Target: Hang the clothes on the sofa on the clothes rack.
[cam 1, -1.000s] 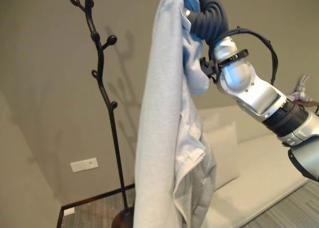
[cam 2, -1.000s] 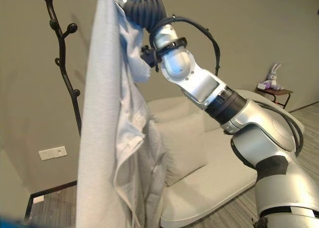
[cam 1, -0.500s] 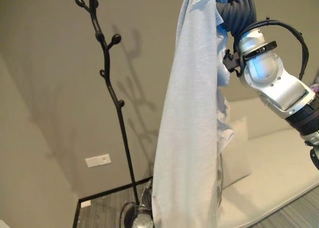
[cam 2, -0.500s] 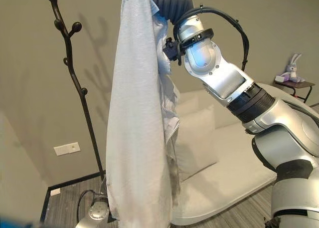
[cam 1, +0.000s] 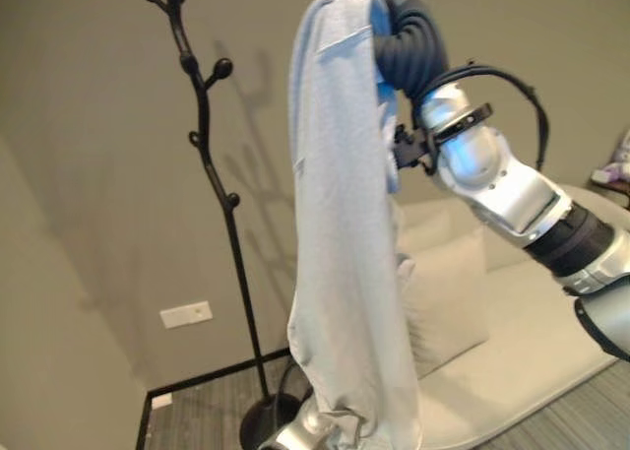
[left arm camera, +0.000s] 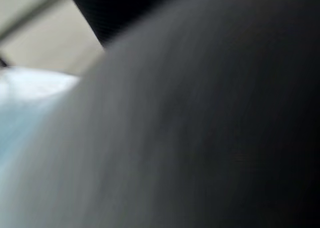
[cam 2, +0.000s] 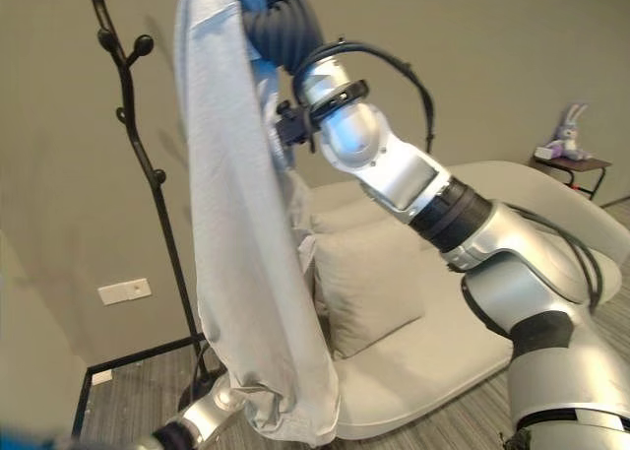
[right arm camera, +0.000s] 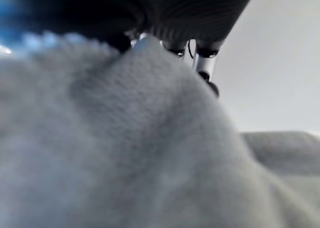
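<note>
Right hand (right arm camera: 200, 63), fingers seemingly buried in raised garment (cam 1: 345, 273), grip unclear; wrist view shows mostly cloth.

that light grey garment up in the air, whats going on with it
The robot's right hand is raised high with the light grey garment draped over it, the cloth hanging down in a long fall in front of the cream sofa. The black clothes rack stands off to the left of the cloth, apart from it, with nothing on its knobs. The left arm shows low by the garment's hem. So the garment is lifted but not yet hung.
</note>
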